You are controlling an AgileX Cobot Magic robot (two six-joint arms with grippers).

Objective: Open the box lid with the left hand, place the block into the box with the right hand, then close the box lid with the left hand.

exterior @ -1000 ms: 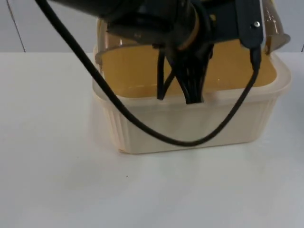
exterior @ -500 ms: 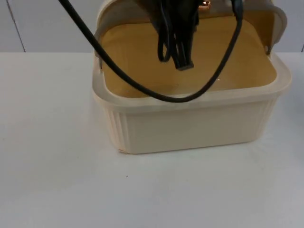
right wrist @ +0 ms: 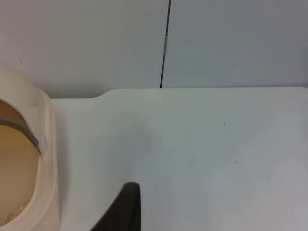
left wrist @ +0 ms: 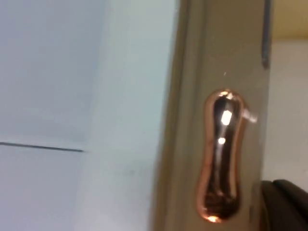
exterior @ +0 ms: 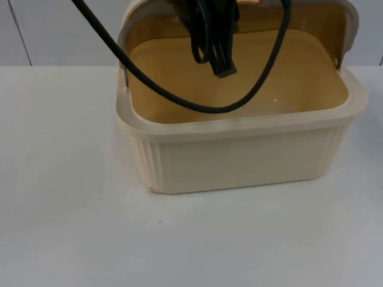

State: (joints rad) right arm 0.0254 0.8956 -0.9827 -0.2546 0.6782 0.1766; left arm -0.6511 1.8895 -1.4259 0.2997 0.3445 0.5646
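you've got one cream box (exterior: 239, 161) on one white table (exterior: 72, 227), one lid (exterior: 350, 24) raised at the back, one copper-coloured knob (left wrist: 219, 159) on that lid, one grey partition wall (right wrist: 231, 43) behind

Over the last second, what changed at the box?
The arm over the box rose and drew back toward the wall, uncovering the yellow interior. The lid swung from half-raised to upright at the back; its copper handle sits close by the left wrist camera. The box stayed put on the table.
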